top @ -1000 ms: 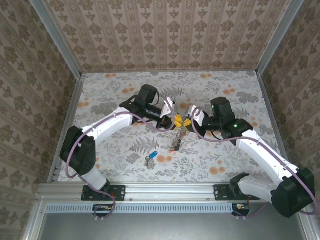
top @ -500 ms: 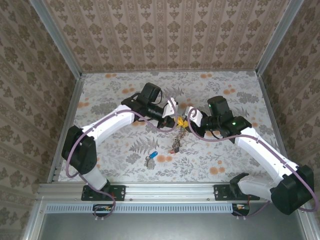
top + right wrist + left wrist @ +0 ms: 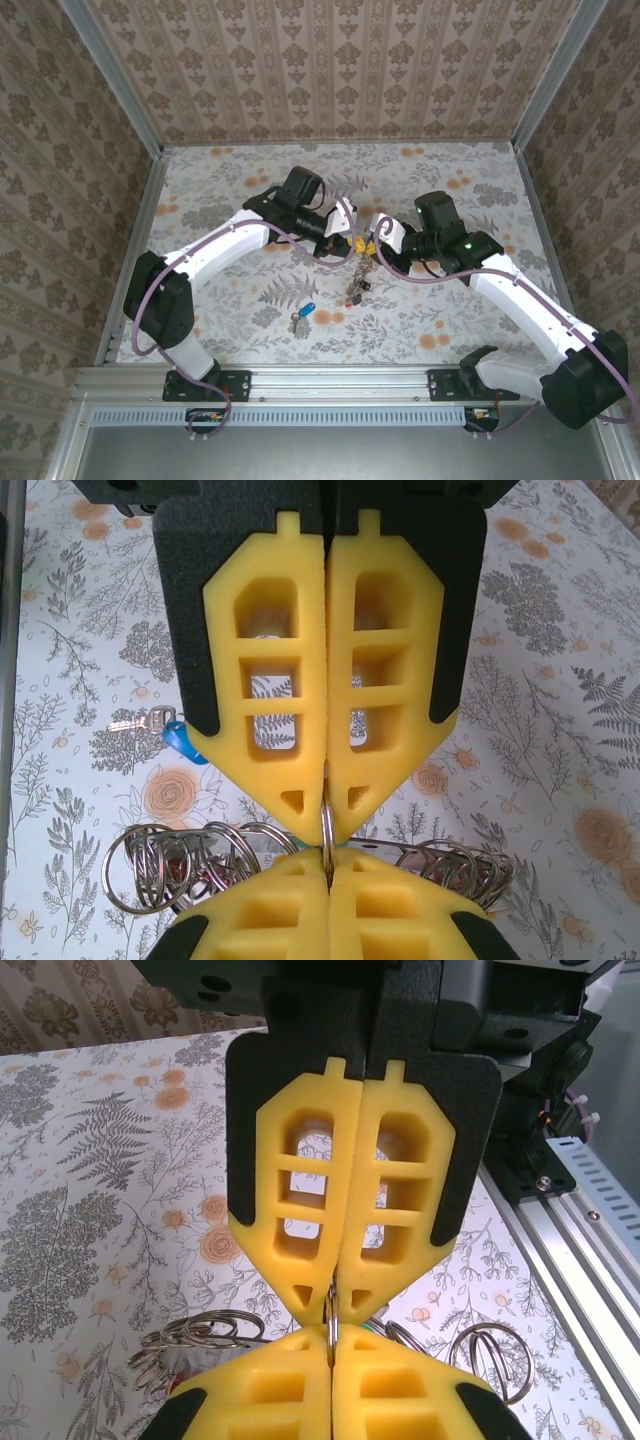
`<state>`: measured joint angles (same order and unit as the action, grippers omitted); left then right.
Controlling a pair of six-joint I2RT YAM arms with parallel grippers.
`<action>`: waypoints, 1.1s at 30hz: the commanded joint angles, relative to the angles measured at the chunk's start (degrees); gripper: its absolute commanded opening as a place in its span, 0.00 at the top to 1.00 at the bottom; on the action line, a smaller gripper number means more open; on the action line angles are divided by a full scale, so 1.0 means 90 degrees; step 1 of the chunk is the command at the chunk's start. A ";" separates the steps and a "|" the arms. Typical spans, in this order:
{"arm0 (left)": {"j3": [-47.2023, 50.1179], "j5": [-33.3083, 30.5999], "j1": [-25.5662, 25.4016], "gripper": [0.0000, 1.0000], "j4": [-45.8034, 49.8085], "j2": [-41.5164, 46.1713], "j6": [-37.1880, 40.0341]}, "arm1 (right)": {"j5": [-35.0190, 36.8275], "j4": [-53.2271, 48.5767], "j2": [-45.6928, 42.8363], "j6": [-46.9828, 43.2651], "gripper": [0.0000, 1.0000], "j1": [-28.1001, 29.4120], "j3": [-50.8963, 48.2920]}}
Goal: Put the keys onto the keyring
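My two grippers meet tip to tip above the middle of the table. The left gripper [image 3: 351, 238] [image 3: 333, 1348] and the right gripper [image 3: 371, 243] [image 3: 327, 868] are both shut on the thin wire of the keyring [image 3: 356, 282] [image 3: 331, 1322] [image 3: 326, 828]. Its bunch of small rings and coloured heads hangs below the yellow fingertips [image 3: 300, 805]. A blue-headed key [image 3: 306, 311] [image 3: 181, 745] lies on the table nearer the front, apart from both grippers, with a silver piece beside it.
The floral tablecloth [image 3: 230, 300] is bounded by patterned walls at the left, right and back. An aluminium rail [image 3: 330, 382] [image 3: 590, 1250] runs along the near edge by the arm bases. Loose steel rings [image 3: 490, 1355] [image 3: 150, 865] dangle on both sides of the pinch.
The left gripper has shut on the keyring wire opposite the right gripper. The right gripper has stayed shut, and the bunch still hangs below it.
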<state>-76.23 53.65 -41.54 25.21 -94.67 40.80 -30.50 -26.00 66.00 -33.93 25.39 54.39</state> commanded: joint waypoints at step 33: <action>0.0681 0.2253 0.0319 1.00 -0.2273 0.0283 -0.1445 | -0.0430 0.2125 -0.0457 0.1152 0.87 -0.0173 -0.1041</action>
<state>-69.71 65.34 -38.33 10.41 -94.76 30.30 -33.19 -11.92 62.87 -26.57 24.23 46.30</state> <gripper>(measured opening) 0.043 0.133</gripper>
